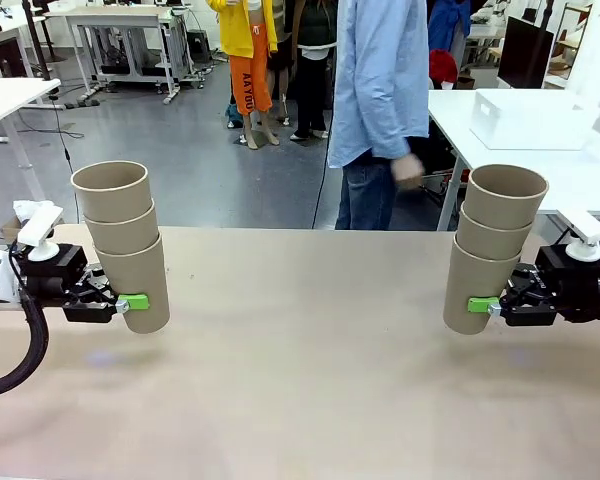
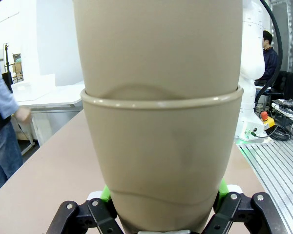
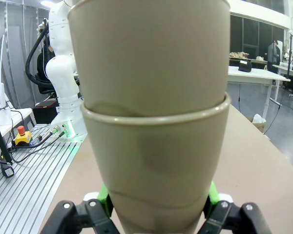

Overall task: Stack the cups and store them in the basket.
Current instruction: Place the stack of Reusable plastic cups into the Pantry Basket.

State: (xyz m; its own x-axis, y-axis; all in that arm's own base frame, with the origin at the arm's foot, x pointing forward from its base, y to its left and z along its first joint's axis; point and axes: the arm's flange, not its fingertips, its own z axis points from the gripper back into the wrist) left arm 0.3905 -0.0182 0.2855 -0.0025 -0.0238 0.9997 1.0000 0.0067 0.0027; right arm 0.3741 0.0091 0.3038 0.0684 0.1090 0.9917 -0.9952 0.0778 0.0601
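Six cups in two nested stacks of three. Left stack [image 1: 120, 240] at the table's left edge, right stack [image 1: 495, 245] at its right edge, well apart. Their bases hang clear above the table [image 1: 300, 390].

Long axis of each stack is near vertical, mouths up, bases down. Both lean outward: left stack's top tips toward picture left, right stack's toward picture right.

Left gripper [image 1: 135, 301] is clamped on the bottom cup of its stack, low on the wall; right gripper [image 1: 483, 304] the same on its side. In the wrist views the green pads [image 2: 105, 193] [image 3: 103, 194] pinch the lowest cup [image 2: 161, 165] [image 3: 156, 161] from both sides.

Risks as I judge them:
- Only the bottom cup is held, and the upper two sit loosely with rims showing, so a quick swing or wrist roll could throw them out.
- A low grip under a tall, leaning load could let a stack pivot between the pads.
- The paper wall shows a faint crease near the pads, and more squeeze could buckle it.
- Merging the stacks off-axis would catch a rim and crush it.
- The basket [image 1: 528, 120] sits on a white table beyond, far from both stacks, so the carry is long.
- The person's hand [image 1: 408, 170] is near the far edge.
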